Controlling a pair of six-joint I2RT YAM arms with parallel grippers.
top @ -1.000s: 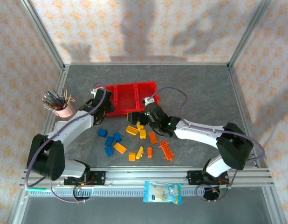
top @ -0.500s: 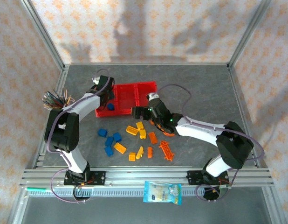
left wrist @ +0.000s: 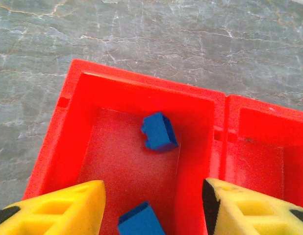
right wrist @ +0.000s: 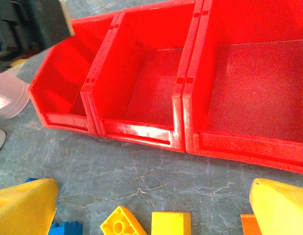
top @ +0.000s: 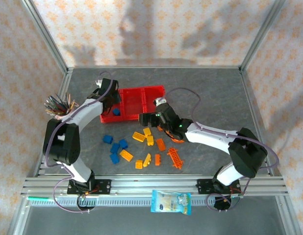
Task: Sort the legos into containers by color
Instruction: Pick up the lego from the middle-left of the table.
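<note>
Yellow brick [right wrist: 171, 224]: I judge light, rigid, slick; pinch flat sides; right gripper [right wrist: 152, 196] spread, empty; left gripper [left wrist: 152, 203] apart, blue brick [left wrist: 159, 131] at 12 o'clock.

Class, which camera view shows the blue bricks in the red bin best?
The left wrist view: looking down into the end bin, it shows one blue brick whole and a second brick cut by the frame edge. The top external view gives a blue speck; the right wrist view hides that bin's floor.

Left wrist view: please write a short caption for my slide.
Left claw open above the red bin, two blue bricks inside.
</note>
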